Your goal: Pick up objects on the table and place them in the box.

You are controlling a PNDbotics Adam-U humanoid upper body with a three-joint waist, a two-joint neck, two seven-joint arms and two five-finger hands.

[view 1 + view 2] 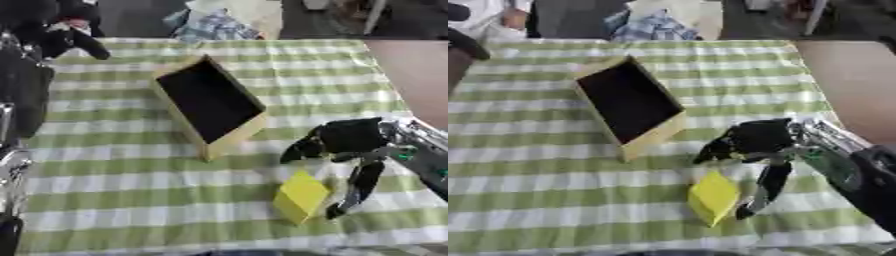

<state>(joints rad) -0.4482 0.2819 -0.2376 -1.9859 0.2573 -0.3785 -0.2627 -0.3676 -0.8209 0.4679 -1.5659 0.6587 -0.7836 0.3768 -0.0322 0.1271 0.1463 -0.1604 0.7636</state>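
Fingers spread, the right hand [350, 142] hovers over the yellow rectangular block [302, 196] on the green-checked bench [131, 175], holding nothing; wooden box [210, 102] nearby.

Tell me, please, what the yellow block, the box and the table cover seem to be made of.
Yellow block: probably foam or sponge, matte, with no shine and soft-looking edges; painted wood or plastic is also possible. Box: likely light wood or thick cardboard, judging by its pale tan walls; its dark inside looks matte. Table cover: woven cloth, green and white checks, lying slightly uneven.
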